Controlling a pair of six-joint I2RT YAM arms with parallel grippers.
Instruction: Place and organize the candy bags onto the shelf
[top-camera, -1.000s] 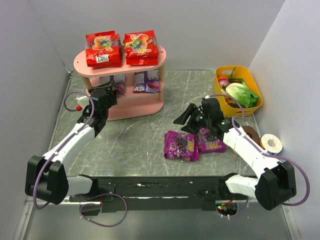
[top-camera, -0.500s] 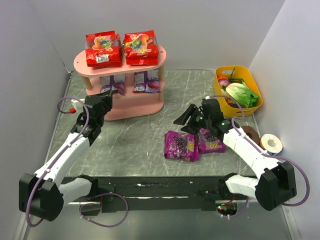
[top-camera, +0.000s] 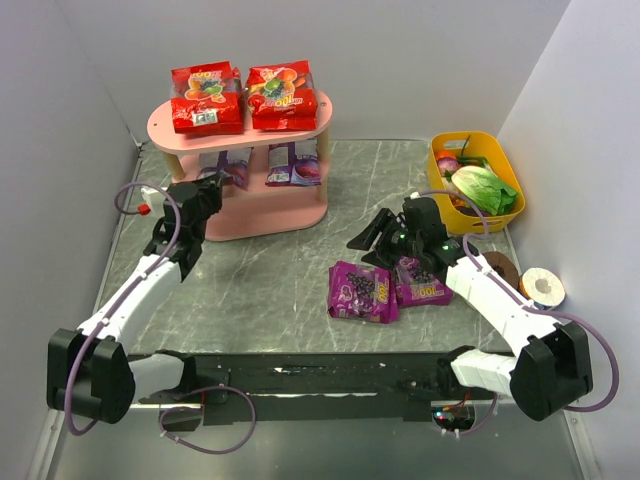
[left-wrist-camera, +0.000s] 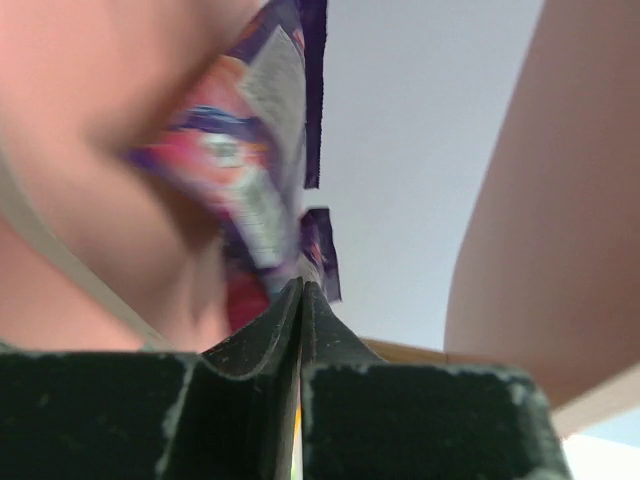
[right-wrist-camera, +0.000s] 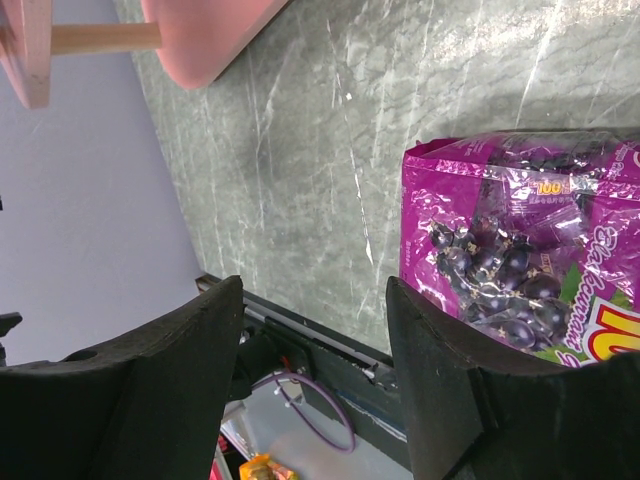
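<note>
The pink shelf (top-camera: 318, 125) carries two red candy bags (top-camera: 207, 98) (top-camera: 281, 95) on its top tier and two blue-violet bags (top-camera: 228, 165) (top-camera: 295, 162) on the middle tier. Two magenta-purple grape bags (top-camera: 364, 291) (top-camera: 424, 281) lie side by side on the table. My left gripper (top-camera: 212, 184) sits at the shelf's left end, shut, its fingertips (left-wrist-camera: 302, 285) pressed together with nothing between them, and a blue-violet bag (left-wrist-camera: 255, 190) is blurred just beyond. My right gripper (top-camera: 376, 238) hovers open just left of the right grape bag (right-wrist-camera: 520, 260), its jaws (right-wrist-camera: 315, 290) empty.
A yellow tub (top-camera: 505, 160) of green vegetables stands at the right wall. A brown disc (top-camera: 503, 268) and a pale roll (top-camera: 543, 287) lie near the right arm. The shelf's pink base (right-wrist-camera: 215, 35) and a wooden post (right-wrist-camera: 100, 38) show in the right wrist view. Walls enclose the table on three sides.
My left gripper has closed from open to shut, dipping back from the shelf's left end and returning to it. The right arm and all bags have stayed put.
</note>
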